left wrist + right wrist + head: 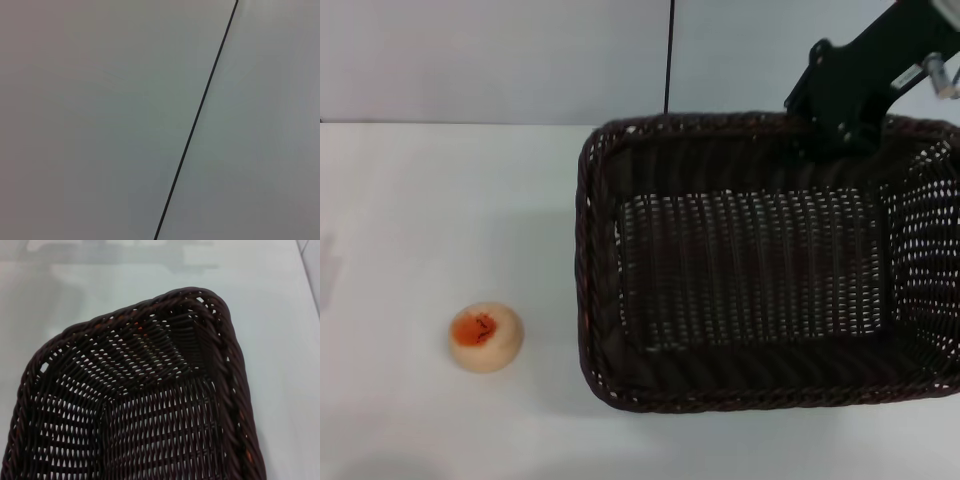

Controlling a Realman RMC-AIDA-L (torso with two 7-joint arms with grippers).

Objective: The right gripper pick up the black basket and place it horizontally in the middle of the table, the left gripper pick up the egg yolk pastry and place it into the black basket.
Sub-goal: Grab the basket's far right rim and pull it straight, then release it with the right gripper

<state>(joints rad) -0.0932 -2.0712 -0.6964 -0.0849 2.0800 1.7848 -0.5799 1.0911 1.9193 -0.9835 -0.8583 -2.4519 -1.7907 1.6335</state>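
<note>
The black basket [588, 300] is held upright above the white table [440, 200], on the right side, its long side running left to right. My right gripper [835, 135] is at the basket's far rim, its black wrist reaching in from the upper right. Its fingertips are hidden at the rim. The right wrist view looks down into the basket [230, 390] over one corner. The egg yolk pastry [486, 337] lies on the table to the left of the basket, apart from it, orange patch up. The left gripper is out of view.
A grey wall with a thin vertical black seam [668, 55] stands behind the table; the left wrist view shows only this wall and seam [195, 120]. The basket runs out past the right edge of the head view.
</note>
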